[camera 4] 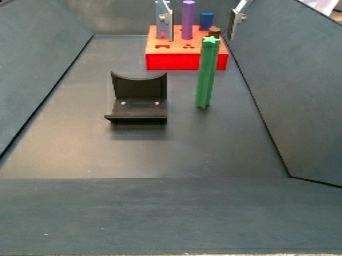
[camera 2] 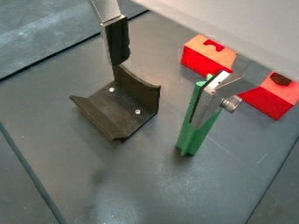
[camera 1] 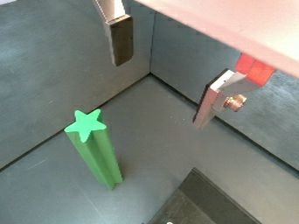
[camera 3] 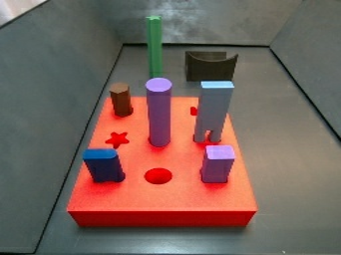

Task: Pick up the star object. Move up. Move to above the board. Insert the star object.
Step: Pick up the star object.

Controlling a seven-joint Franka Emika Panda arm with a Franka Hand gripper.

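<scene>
On the dark tabletop (camera 4: pixel 80 120), the star object (camera 4: pixel 206 72) stands upright and free, a tall green rod with its star-shaped top showing plainly in a wrist view (camera 1: pixel 86 123). It stands beside the fixture (camera 4: pixel 138 97) and short of the board (camera 4: pixel 181 58), apart from both, which I judge leaves room for fingers to come down on either side. My hand (camera 2: pixel 163 70) hovers above it with the fingers (camera 1: pixel 121 39) spread wide and nothing between them; in a wrist view one silver plate sits just in front of the rod's upper part (camera 2: pixel 194 118), but I cannot tell whether it touches. So I read the pick-up as not yet made.

Farther out, the board (camera 3: pixel 160 179) carries its other pieces: a purple cylinder (camera 3: pixel 159 112), a light blue pillar (camera 3: pixel 213 112), a brown peg (camera 3: pixel 122 100) and two short blocks near its front edge. An empty star-shaped hole (camera 3: pixel 118 138) and a round hole (camera 3: pixel 159 176) lie open in the red top. I take the star hole as the rod's destination, and its ridges will need turning to match.
</scene>
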